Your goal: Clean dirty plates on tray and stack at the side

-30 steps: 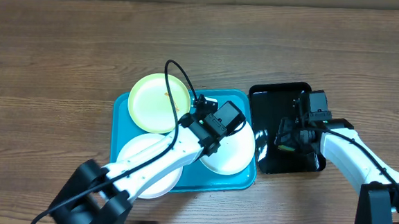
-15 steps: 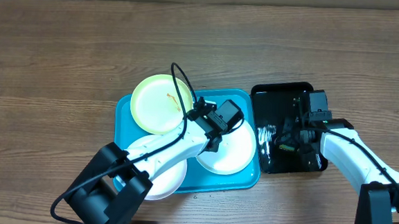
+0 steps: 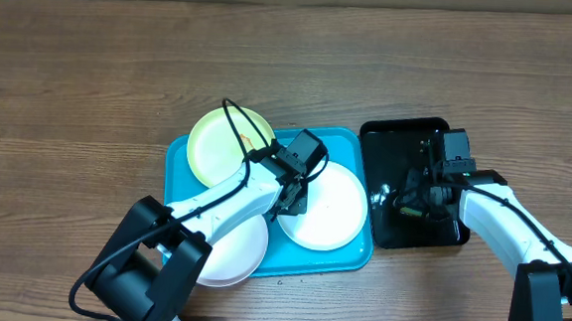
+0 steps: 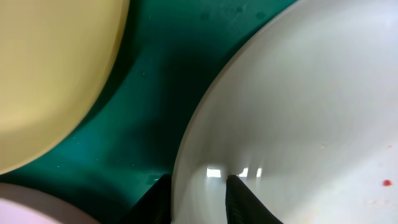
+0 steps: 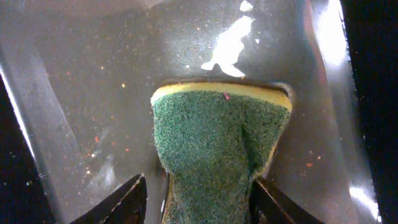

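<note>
left jaws, shut a sec ago, now parted astride the 9 o'clock rim of the speckled white plate (image 3: 332, 213) at 3 o'clock on the turquoise tray (image 3: 310, 261), pinch can't be told, so a lift looks near; right jaws clenched on green sponge (image 5: 217, 143) in black tray (image 3: 396, 147), wiping prob. not begun.

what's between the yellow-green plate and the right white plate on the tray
Only a bare strip of the tray, shown in the left wrist view between yellow-green plate and white plate; overhead, the left arm hides most of it.
</note>
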Controlling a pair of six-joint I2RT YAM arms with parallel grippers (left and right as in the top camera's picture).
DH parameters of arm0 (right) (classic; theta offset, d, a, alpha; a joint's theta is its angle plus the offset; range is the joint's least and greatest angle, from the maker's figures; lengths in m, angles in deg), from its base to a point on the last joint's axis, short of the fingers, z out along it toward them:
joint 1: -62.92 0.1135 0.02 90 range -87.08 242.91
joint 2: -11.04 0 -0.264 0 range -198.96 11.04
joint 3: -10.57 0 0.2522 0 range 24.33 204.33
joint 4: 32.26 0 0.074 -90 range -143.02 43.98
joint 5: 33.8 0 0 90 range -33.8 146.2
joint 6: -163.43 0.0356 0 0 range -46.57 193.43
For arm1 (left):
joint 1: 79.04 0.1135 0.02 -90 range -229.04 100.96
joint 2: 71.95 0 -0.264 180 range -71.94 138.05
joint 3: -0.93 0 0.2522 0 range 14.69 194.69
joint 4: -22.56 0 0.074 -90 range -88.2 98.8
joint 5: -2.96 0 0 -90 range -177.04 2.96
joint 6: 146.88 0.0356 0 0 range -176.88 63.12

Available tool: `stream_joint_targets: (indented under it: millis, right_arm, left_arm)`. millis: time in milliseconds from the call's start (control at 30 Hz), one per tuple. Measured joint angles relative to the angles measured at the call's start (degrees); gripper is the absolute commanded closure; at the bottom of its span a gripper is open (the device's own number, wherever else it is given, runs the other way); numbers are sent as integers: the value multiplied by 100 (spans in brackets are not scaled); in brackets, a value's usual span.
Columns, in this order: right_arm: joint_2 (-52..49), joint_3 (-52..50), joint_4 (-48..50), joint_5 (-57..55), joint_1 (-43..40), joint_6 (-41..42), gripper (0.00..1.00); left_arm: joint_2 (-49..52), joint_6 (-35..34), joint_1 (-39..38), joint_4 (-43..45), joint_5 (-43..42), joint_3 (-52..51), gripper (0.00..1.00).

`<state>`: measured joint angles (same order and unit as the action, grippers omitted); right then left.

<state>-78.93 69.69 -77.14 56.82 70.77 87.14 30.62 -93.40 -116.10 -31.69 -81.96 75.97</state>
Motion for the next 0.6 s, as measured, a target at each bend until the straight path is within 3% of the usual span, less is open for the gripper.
stream_joint_targets:
  millis: [67,133,167,200,233,267,333,400,500,600]
  right_arm:
    - [0,0,4,28,0,-7,38]
    - [0,-7,28,68,2,2,43]
    - [0,-20,55,74,0,-2,66]
    - [0,-48,105,83,0,15,96]
    - [0,-83,131,85,0,-4,96]
    - [0,-107,151,96,0,4,93]
    - [0,-120,157,114,0,-2,51]
    - [0,-125,168,133,0,9,31]
    - [0,-125,190,149,2,-4,17]
    - [0,-68,87,153,0,-2,12]
  left_arm:
    - [0,-2,35,129,-39,-138,74]
    - [-7,-7,87,247,-122,-214,83]
    - [-7,-24,114,308,-151,-219,86]
    - [-7,-31,136,334,-153,-227,89]
    - [-9,-63,166,356,-188,-243,89]
    - [-11,-61,188,365,-203,-243,89]
    - [-22,-66,195,372,-208,-245,89]
    - [-24,-66,197,374,-210,-245,88]
    - [-24,-66,225,389,-229,-249,81]
    - [-22,-83,280,466,-262,-256,79]
